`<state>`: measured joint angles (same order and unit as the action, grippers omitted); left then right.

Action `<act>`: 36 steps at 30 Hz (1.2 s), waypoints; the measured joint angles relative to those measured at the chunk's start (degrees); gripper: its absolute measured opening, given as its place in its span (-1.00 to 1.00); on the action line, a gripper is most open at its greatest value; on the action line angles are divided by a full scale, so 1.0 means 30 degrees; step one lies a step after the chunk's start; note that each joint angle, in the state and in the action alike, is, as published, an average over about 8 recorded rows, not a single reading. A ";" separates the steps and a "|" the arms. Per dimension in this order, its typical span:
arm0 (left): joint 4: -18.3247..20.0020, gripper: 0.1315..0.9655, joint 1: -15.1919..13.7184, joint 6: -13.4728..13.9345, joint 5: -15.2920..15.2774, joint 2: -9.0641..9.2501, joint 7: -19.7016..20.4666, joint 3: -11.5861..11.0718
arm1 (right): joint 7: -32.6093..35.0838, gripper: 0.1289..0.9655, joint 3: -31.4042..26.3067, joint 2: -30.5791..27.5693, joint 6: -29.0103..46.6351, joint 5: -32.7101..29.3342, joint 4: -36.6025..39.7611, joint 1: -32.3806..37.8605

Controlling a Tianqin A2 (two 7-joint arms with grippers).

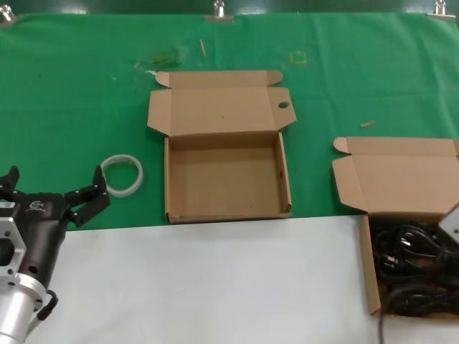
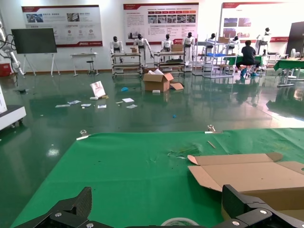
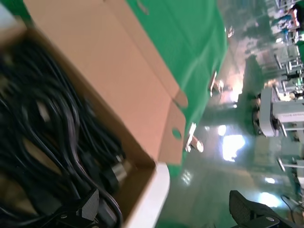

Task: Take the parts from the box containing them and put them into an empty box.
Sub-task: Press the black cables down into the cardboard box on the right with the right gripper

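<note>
The black power cables lie tangled in the open brown box at the near right. In the right wrist view the cables fill that box, and a small hole shows in one side flap. My right gripper is open wide just over them. One of its fingers is among the cables and the other is out past the box's side. The empty box, with a round hole in its flap, stands open at the centre. My left gripper is open and empty at the near left; it also shows in the left wrist view.
A white tape ring lies on the green cloth just ahead of my left gripper and left of the empty box; it also shows in the left wrist view. A white table surface runs along the front. Small scraps lie on the far cloth.
</note>
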<state>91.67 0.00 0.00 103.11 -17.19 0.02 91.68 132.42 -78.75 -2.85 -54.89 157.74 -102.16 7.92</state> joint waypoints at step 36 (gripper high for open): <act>0.0000 1.00 0.0000 0.0000 0.0001 0.0000 -0.0001 0.0000 | -0.5787 0.85 -0.3106 0.0104 0.1517 0.0000 0.2318 -0.0458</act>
<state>91.67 0.00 0.00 103.11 -17.19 0.01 91.68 115.06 -88.07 -2.54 -50.34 157.73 -95.21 6.54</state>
